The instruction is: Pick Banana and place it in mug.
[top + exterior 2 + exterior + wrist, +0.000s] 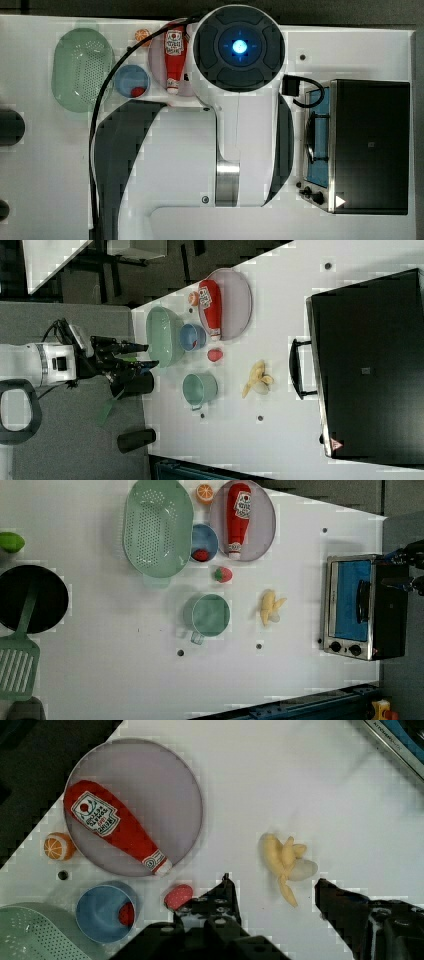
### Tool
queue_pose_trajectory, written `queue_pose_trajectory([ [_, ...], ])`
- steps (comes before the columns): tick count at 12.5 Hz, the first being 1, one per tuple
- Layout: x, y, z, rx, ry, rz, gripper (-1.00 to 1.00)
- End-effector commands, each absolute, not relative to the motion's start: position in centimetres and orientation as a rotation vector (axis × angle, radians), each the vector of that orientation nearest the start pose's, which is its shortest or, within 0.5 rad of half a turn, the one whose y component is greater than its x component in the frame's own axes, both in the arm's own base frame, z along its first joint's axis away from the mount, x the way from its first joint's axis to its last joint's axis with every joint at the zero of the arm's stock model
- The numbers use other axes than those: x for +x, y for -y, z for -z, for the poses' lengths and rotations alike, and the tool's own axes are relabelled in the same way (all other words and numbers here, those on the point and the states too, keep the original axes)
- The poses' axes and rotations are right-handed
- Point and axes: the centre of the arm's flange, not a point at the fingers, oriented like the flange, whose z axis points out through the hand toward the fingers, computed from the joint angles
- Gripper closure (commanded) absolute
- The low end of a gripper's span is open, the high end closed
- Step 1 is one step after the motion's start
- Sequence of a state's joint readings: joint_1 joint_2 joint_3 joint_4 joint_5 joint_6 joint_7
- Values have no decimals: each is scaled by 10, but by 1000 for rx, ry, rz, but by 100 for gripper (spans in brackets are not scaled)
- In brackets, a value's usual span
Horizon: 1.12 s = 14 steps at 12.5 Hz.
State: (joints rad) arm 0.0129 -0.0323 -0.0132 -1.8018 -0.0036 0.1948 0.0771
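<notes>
A: Wrist view, my read: hand [272, 887] has its fingers spread wide, nothing between them, hovering above the banana [285, 861], which lies on the white table [300, 780].

B: And the mug [210, 615]?

A: Left view puts it upright on the table, well to the left view's left of the banana, apart. Strawberry [223, 574] sits near it, just beyond its rim. I see the ketchup bottle [238, 519] on its plate [264, 525].

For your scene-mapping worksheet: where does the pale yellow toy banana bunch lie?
In the left view, the pale yellow banana bunch lies on the white table, between the green mug and the toaster oven.
</notes>
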Motion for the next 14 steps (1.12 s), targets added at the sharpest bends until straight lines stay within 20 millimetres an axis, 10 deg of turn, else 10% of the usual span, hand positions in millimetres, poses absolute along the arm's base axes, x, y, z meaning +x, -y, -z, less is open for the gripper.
queue_pose_trajectory([
  [1, 419, 45, -596, -2867, -1290, -96, -54],
  [3, 418, 44, -578, -2881, -1284, -150, -97],
  [8, 437, 32, -470, -2969, -1097, -196, -100],
  [14, 462, 28, -329, -3113, -472, -96, -100],
])
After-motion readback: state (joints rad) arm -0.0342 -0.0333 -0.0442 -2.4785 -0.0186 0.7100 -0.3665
